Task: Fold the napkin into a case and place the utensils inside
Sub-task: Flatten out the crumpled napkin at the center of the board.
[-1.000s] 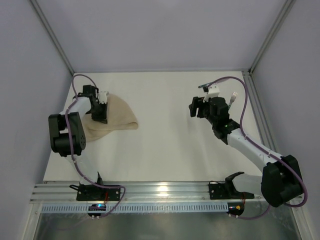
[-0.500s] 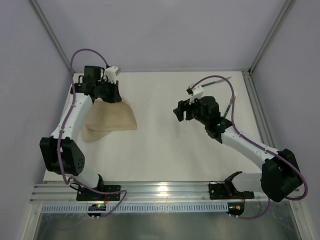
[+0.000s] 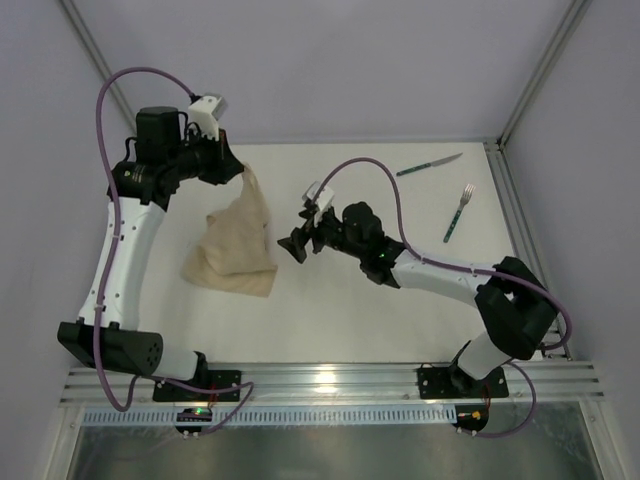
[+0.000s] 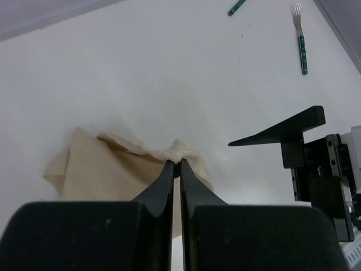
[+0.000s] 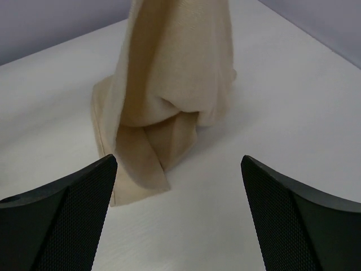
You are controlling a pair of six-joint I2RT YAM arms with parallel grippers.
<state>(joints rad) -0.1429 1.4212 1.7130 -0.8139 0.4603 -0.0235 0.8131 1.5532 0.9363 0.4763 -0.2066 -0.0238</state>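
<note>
Napkin point(image 4: 107, 166) tip between left fingers point(image 4: 164, 179)

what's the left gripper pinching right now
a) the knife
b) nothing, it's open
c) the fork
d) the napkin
d, since the left gripper is shut on a bunched edge of the napkin, holding that part raised, while the fork and knife lie untouched at the far right.
</note>
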